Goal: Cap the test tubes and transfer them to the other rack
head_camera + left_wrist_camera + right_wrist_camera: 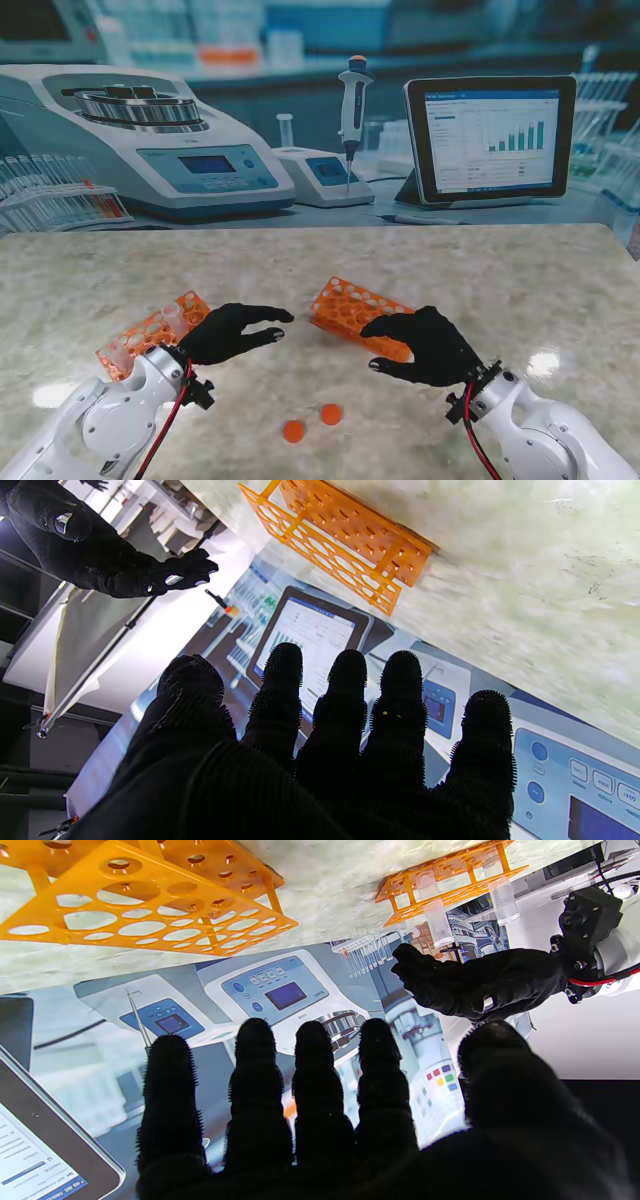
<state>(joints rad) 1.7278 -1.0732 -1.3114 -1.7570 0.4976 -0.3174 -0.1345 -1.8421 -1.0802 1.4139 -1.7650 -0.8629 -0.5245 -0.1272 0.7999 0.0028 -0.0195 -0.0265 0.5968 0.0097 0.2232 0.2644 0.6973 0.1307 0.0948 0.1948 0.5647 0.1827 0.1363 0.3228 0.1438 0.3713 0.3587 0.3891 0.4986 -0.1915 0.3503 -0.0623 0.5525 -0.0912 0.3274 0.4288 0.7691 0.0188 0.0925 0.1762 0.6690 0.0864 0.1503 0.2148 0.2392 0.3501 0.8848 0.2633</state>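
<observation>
1. Left hand (232, 331): fingers spread and extended, nothing held. It hovers over the table top (520, 290), just right of the left rack (152, 330), palm turned down. The left wrist view confirms the fingers (345, 690) are apart with no object between them.
2. Right hand (425, 345): likewise empty, fingers straight and separated in its wrist view (312, 1055). It sits over the near right end of the right rack (360, 315); whether it touches the rack cannot be told from the stand view.
3. Left rack: orange, carries clear test tubes (174, 318), at least two visible, one near the far end and one at the near end (116, 353). Both appear uncapped, open mouths showing. The right wrist view also shows clear tubes standing in this rack (436, 915).
4. Right rack: orange, lying between the two hands, all visible holes vacant in both wrist views (345, 540). Presumably the destination.
5. Caps: two orange caps (311, 421) lie loose on the table nearer to me than both hands, side by side and slightly apart, well clear of either rack.
6. Progress, judged: nothing done yet. No tube capped, none transferred. Remaining: pick a cap, seat it on a tube, lift the tube into the right rack, then repeat for the second.
7. Beyond the table: printed lab backdrop with centrifuge (140, 130), pipette (352, 110), tablet (490, 135). Not task items.
</observation>
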